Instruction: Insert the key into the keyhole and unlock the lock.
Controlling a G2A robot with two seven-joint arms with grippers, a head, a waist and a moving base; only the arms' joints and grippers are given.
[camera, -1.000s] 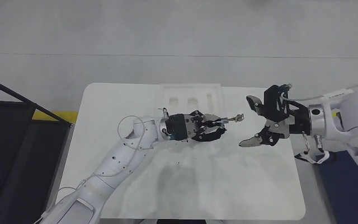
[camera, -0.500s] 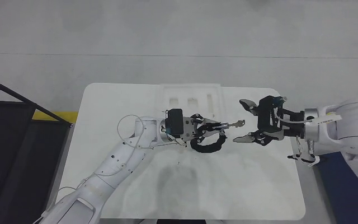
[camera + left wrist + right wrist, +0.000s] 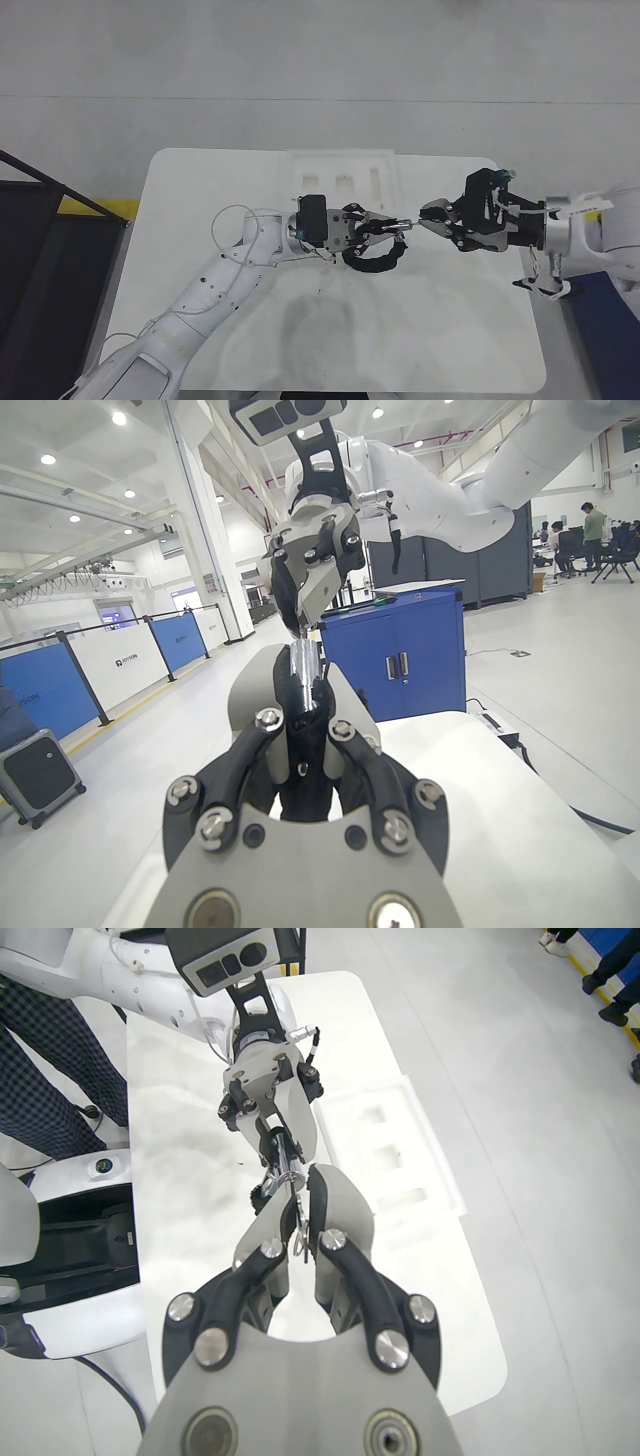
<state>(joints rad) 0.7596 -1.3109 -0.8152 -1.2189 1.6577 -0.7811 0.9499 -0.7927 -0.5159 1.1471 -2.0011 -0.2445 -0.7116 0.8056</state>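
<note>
- Now one left claw (image 3: 301, 675) is clamping one lock (image 3: 372, 264) (chrome barrel, black cable loop) above the desk (image 3: 450, 330).
- One right claw (image 3: 300, 1195) is pinching one key (image 3: 301, 1230), its blade meeting the barrel's end.
- One white tray (image 3: 340, 165) with three recesses is lying on the desk's far side.

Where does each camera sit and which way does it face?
Top view: above the arms, looking down at the table; both arms show.
Left wrist view: behind the left jaws, shut on the lock, facing the right jaws.
Right wrist view: behind the right jaws, shut on the key, facing down at the left jaws.
Both wrist views share the lock.
</note>
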